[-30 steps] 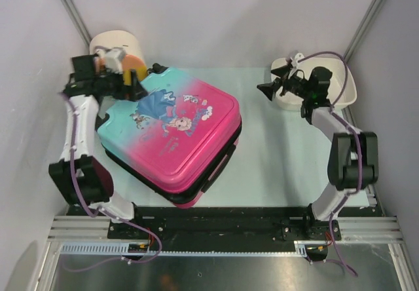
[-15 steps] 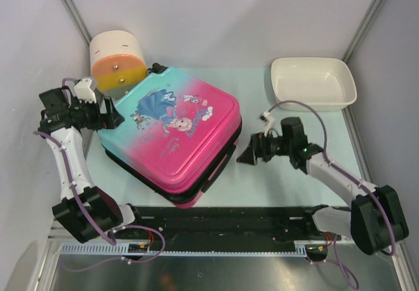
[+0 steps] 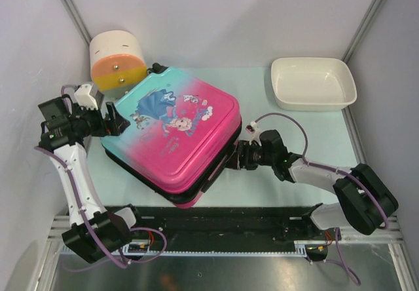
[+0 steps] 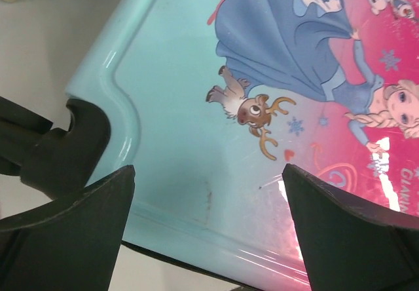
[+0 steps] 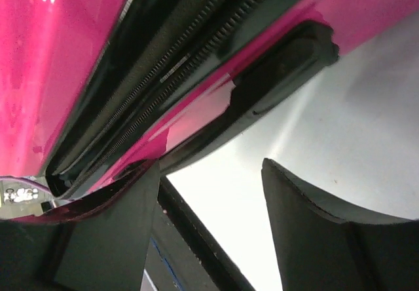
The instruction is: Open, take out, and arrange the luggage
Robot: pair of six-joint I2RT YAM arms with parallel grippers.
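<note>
The luggage [image 3: 177, 134] lies flat and closed on the table, teal at the far left, pink at the near right, with a princess print. My left gripper [image 3: 112, 124] is open at its teal left corner, the jaws spread over the shell's edge [image 4: 209, 219] beside a black wheel [image 4: 72, 140]. My right gripper [image 3: 234, 160] is open, low at the pink right side. In the right wrist view the black zip [image 5: 177, 61] and a black carry handle run just ahead of my fingers [image 5: 314, 232]. Nothing is held.
A cream-and-orange rounded drawer box [image 3: 118, 61] stands at the back left, touching the luggage's far corner. A white rectangular basin [image 3: 313, 82] sits at the back right. The black base rail [image 3: 222, 219] runs along the near edge.
My right gripper has swung from the basin down and left to the luggage's right side. My left gripper has moved from the drawer box to the luggage's teal left corner.
</note>
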